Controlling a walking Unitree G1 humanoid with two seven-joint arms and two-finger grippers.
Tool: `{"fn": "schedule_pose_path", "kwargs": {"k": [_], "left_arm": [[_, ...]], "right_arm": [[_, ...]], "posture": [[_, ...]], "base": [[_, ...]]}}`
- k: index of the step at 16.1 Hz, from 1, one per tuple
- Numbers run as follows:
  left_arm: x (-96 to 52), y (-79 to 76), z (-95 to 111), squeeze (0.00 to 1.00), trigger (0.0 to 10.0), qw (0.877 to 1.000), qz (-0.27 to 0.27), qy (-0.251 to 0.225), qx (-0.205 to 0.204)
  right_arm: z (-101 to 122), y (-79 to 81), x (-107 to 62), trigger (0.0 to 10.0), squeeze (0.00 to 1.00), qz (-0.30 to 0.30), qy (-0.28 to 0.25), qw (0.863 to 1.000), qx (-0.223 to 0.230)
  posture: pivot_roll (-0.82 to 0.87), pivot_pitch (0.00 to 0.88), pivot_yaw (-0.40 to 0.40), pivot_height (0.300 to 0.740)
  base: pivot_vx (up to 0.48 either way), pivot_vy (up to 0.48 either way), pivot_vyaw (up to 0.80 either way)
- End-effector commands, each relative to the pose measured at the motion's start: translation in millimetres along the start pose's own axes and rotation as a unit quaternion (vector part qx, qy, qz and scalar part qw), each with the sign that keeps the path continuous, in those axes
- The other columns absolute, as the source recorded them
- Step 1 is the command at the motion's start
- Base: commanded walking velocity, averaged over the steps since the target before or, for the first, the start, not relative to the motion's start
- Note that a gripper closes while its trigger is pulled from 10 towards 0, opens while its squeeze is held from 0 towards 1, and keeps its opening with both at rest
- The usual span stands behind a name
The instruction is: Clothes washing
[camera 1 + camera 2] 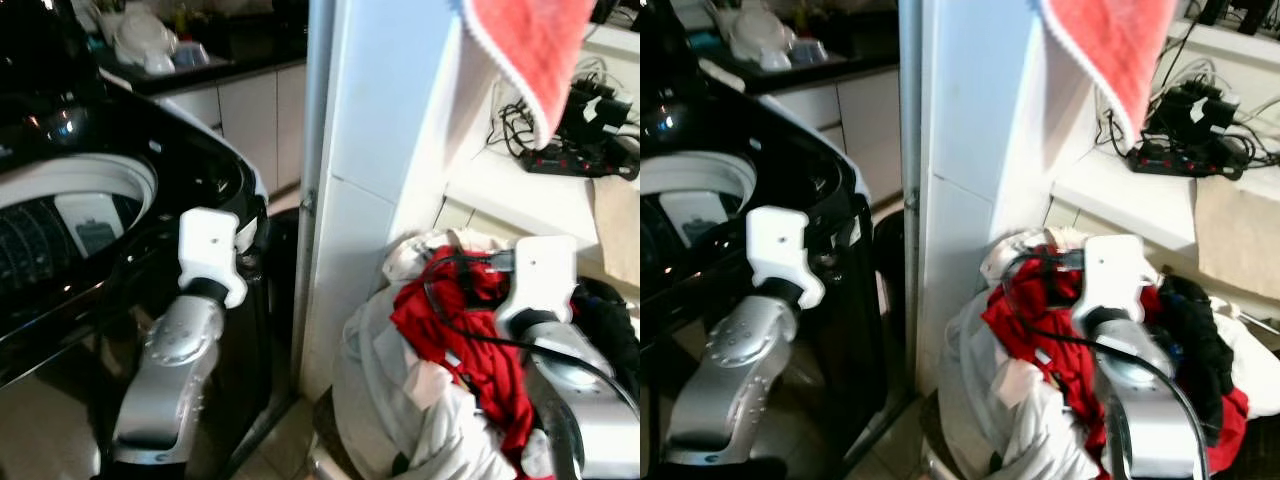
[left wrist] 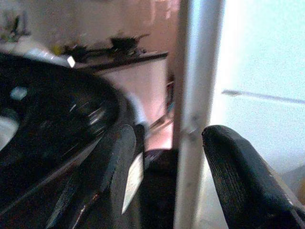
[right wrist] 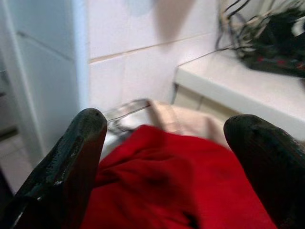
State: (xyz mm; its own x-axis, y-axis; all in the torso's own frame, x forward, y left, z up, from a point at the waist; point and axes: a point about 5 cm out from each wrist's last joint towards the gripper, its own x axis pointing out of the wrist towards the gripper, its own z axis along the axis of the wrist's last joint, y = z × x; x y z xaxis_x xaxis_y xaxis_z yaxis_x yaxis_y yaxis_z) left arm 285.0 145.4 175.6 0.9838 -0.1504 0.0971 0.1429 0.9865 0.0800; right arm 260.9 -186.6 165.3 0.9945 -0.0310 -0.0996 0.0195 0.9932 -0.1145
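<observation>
The right gripper [image 3: 164, 167] hung just above the laundry pile [image 1: 440, 400], its fingers [image 3: 76, 157] spread wide and holding nothing, a red garment [image 3: 181, 191] right beneath them. The pile of red, white and dark clothes lay heaped on the robot's right, beside a white pillar [image 1: 370, 150]. The left gripper [image 2: 167, 176] was also spread and empty, by the black washer [image 1: 110, 230], whose drum [image 1: 70, 210] was open. A pink towel [image 1: 535, 50] hung above a ledge [image 1: 520, 190] with cables.
</observation>
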Motion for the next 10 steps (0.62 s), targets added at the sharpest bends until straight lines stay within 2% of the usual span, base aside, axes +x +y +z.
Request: {"fn": "schedule_pose_path", "kwargs": {"k": [1, 5, 6, 7, 8, 10], "left_arm": [[-0.1, -0.1, -0.2, 0.0, 10.0, 1.0, 0.002, 0.001, 0.001], [-0.2, -0.3, 0.3, 0.0, 10.0, 1.0, -0.006, -0.003, 0.008], [-2.5, -2.0, -1.0, 0.0, 10.0, 1.0, -0.018, -0.004, 0.016], [-3.6, -2.8, -1.9, 0.0, 10.0, 1.0, -0.024, -0.004, 0.017], [-7.9, -4.6, -5.6, 0.0, 10.0, 0.999, -0.047, 0.001, 0.002], [-11.3, -2.8, -7.8, 0.0, 10.0, 0.998, -0.064, 0.001, 0.008]], "right_arm": [[2.5, -3.9, -1.8, 10.0, 0.0, -0.007, -0.002, 1.0, -0.002], [-0.6, -12.1, -3.9, 10.0, 0.0, -0.046, 0.016, 0.999, -0.015], [-2.1, -19.9, -7.3, 10.0, 1.0, -0.082, 0.018, 0.996, -0.014], [-2.4, -23.2, -8.9, 10.0, 1.0, -0.097, 0.017, 0.995, -0.014], [-1.8, -34.4, -14.1, 10.0, 1.0, -0.146, 0.01, 0.989, -0.025], [-4.5, -55.2, -23.8, 10.0, 1.0, -0.215, 0.011, 0.976, -0.029]], "posture": [[-0.09, 0.0, -0.058, 0.74], [-0.09, 0.0, -0.057, 0.74], [-0.09, 0.0, -0.056, 0.74], [-0.09, 0.0, -0.055, 0.74], [-0.09, 0.0, -0.053, 0.74], [-0.09, 0.0, -0.05, 0.74]], "base": [[0.0, 0.0, 0.0], [0.0, 0.0, 0.0], [0.0, 0.0, 0.0], [0.0, 0.0, 0.0], [0.0, 0.0, 0.0], [0.0, 0.0, 0.0]]}}
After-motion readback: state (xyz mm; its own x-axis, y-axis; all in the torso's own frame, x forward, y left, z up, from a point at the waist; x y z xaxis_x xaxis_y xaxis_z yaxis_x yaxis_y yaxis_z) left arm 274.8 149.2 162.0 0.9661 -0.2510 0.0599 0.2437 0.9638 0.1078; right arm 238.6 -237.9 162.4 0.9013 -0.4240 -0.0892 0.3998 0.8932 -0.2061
